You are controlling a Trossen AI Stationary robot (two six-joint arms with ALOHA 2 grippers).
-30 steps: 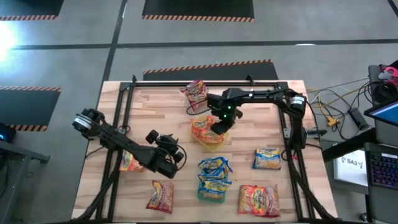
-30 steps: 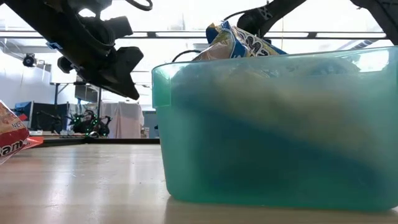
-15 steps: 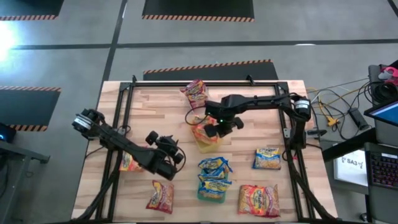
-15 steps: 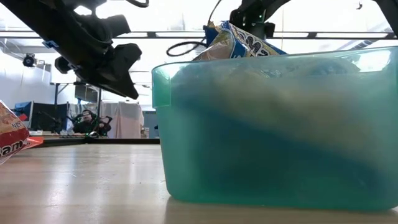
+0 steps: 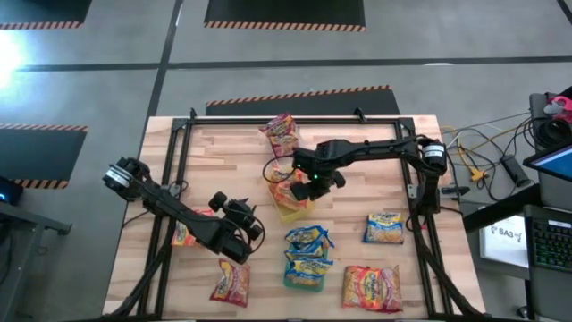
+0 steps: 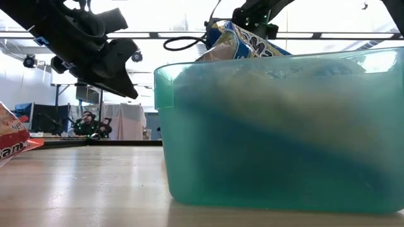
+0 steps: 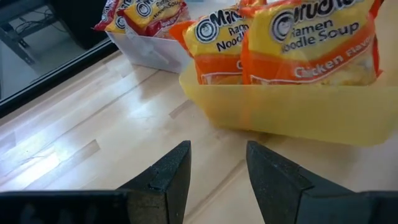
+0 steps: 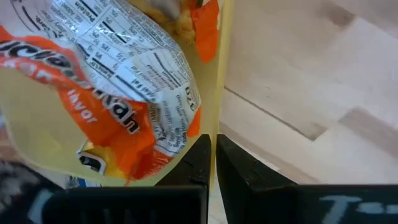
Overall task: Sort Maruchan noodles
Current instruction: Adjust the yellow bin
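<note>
Two orange packets (image 7: pixel 283 43) stand in the yellow tray (image 7: pixel 292 112), light and crinkly, so pinch an edge; your right gripper (image 8: pixel 211 155) clamps that tray's wall, left gripper (image 7: pixel 217 174) half-open nearby.

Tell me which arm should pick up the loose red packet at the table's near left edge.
Left. The left gripper hangs open and empty over bare table, nearer the red packet. The right gripper is shut on the yellow tray wall, farther off across the table.

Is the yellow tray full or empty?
Not empty. The yellow tray has orange noodle packets standing in it, poking above its rim.
</note>
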